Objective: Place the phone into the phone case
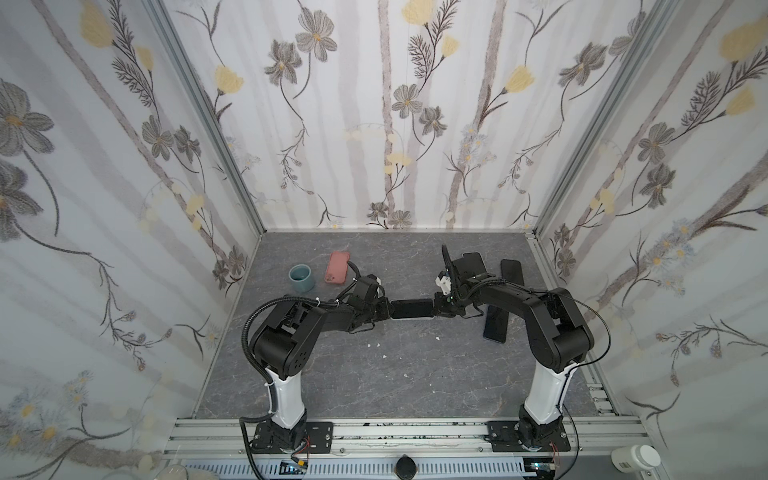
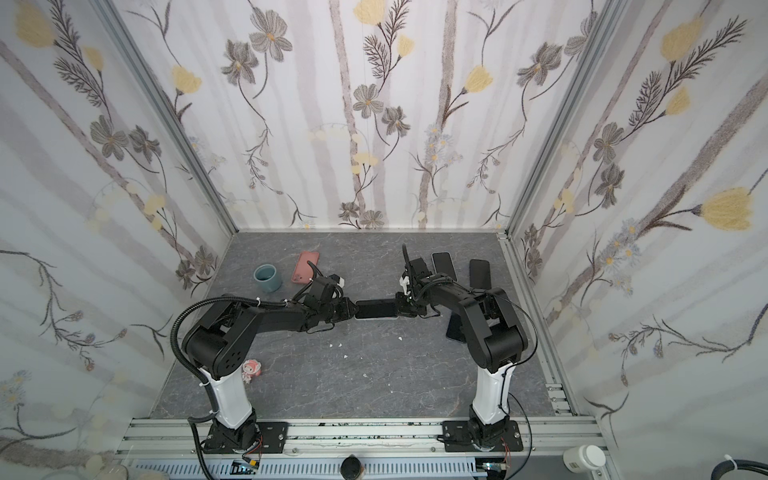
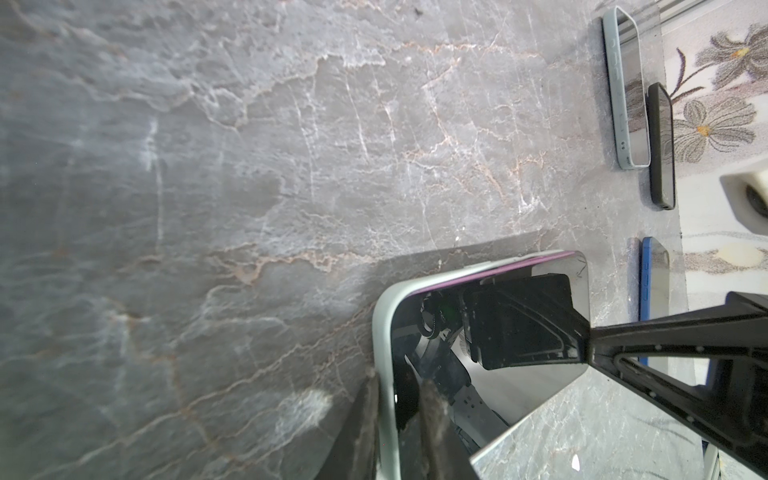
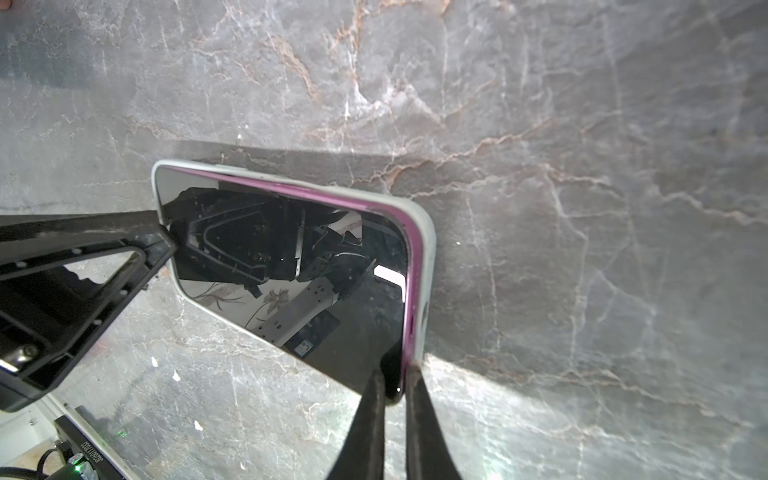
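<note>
A dark-screened phone (image 1: pixel 411 308) (image 2: pixel 376 309) with a purple edge sits in a pale phone case (image 3: pixel 381 332) (image 4: pixel 430 266) and hangs level just above the table between both arms. My left gripper (image 1: pixel 388 309) (image 3: pixel 395 386) is shut on one end, pinching the case rim and the screen. My right gripper (image 1: pixel 435 307) (image 4: pixel 392 384) is shut on the opposite end, where a bare corner of the phone (image 4: pixel 332 332) sticks out past the case. The purple edge shows along one long side, raised above the case rim.
A pink phone case (image 1: pixel 337 267) and a blue-grey cup (image 1: pixel 302 277) sit at the back left. Dark phones (image 1: pixel 511 270) (image 1: pixel 495 324) lie on the right under and behind the right arm. A small figurine (image 2: pixel 251 371) stands by the left arm's base. White crumbs (image 1: pixel 374 345) dot the middle.
</note>
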### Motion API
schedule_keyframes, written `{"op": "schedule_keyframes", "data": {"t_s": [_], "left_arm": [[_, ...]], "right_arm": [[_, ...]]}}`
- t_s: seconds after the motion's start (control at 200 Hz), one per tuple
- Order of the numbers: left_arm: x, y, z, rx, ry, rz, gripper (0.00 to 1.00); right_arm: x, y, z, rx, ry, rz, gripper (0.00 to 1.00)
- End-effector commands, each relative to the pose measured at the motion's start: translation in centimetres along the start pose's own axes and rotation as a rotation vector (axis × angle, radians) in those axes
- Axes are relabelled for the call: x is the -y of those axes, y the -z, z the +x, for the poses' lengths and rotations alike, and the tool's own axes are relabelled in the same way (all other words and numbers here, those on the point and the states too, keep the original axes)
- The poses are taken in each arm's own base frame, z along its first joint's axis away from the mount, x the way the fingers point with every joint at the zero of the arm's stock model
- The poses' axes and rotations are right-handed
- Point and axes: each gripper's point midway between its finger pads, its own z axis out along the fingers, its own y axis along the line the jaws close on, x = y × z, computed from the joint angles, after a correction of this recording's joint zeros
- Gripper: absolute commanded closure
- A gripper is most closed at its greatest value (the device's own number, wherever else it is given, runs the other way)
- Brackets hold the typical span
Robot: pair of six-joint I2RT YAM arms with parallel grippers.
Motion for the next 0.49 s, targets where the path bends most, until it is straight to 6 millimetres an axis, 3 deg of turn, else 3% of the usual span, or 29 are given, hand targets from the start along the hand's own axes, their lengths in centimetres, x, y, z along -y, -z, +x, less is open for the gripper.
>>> {"op": "schedule_keyframes", "data": {"t_s": [0.0, 0.33, 0.49], "left_arm": [[-4.1, 0.2, 4.8, -0.174, 0.065, -0.162, 0.78], [-4.0, 0.1, 4.7, -0.172, 0.064, -0.159, 0.78], [-3.5, 0.3, 4.1, -0.158, 0.06, -0.152, 0.79]], "right_arm": [[1.0, -1.4, 2.1, -0.064, -0.008, 0.043, 0.9], [3.1, -2.1, 3.7, -0.113, 0.004, 0.153, 0.9], [1.4, -0.6, 2.0, -0.066, 0.026, 0.135, 0.88]]}}
